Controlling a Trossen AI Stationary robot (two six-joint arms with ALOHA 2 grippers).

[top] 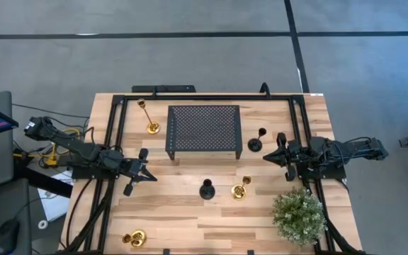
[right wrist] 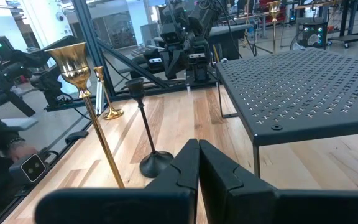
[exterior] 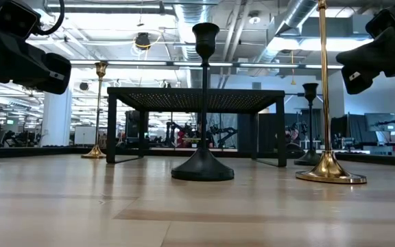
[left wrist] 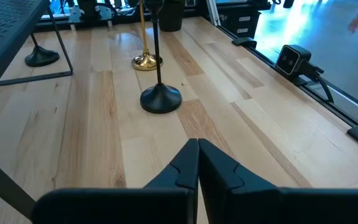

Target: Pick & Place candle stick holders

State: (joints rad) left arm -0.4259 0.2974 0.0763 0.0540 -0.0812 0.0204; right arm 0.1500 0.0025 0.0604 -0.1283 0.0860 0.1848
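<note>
Five candle stick holders stand upright on their round bases on the wooden table. A tall gold one [top: 151, 119] is at the far left beside the black perforated stand [top: 204, 131]. A black one [top: 206, 189] and a gold one [top: 239, 190] stand mid-table, in front of the stand. Another black one [top: 256, 144] is at the stand's right end. A gold one [top: 134, 238] is at the near left. My left gripper [top: 149, 176] is shut and empty, left of the middle black holder [left wrist: 160, 98]. My right gripper [top: 267, 157] is shut and empty, beside the right black holder.
A green bushy plant [top: 299, 216] stands at the near right. Black rails run along the table's left and right sides [top: 112, 142]. Bare wood lies between the middle holders and the near edge [top: 211, 227].
</note>
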